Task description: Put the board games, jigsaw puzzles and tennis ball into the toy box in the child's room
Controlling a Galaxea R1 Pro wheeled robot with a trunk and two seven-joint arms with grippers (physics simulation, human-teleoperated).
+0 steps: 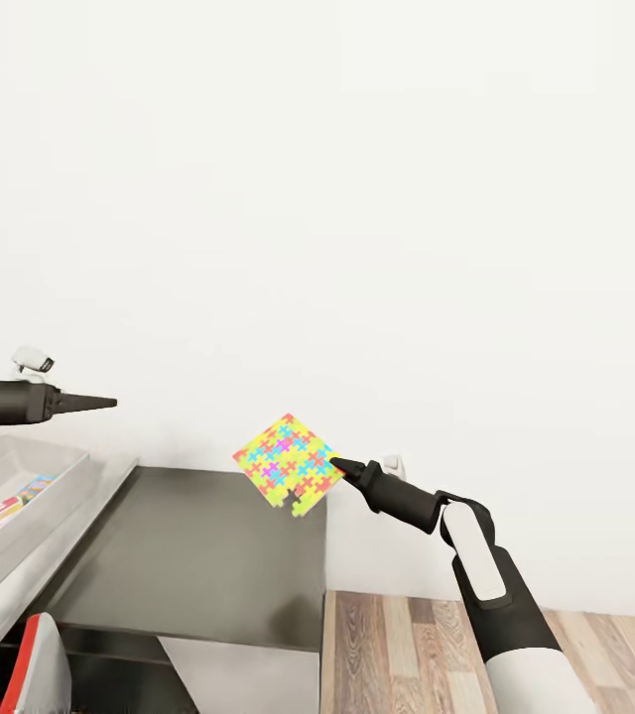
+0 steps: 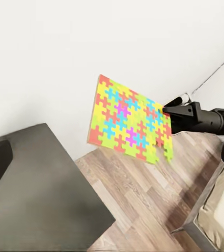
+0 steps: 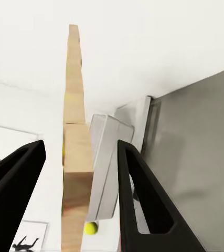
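Observation:
My right gripper (image 1: 340, 465) is shut on one corner of a jigsaw puzzle (image 1: 287, 464), a bright multicoloured square held tilted in the air over the right end of a dark grey cabinet. In the left wrist view the jigsaw puzzle (image 2: 126, 124) faces the camera with the right gripper (image 2: 168, 111) at its edge. The right wrist view shows the jigsaw puzzle (image 3: 74, 79) edge-on between the fingers (image 3: 143, 194). Beyond it lie the toy box (image 3: 104, 168) and the tennis ball (image 3: 91, 227). The toy box (image 1: 30, 466) stands on the table (image 1: 99, 496) at the left, with a printed board game (image 1: 5, 508) inside. My left gripper (image 1: 109, 402) hovers open above the toy box.
The dark grey cabinet (image 1: 208, 555) stands lower than the table, against the white wall. Wood-plank floor (image 1: 407, 645) lies to its right. A bed corner (image 2: 222, 210) shows in the left wrist view. A red object (image 1: 40, 664) sits at the head view's lower left.

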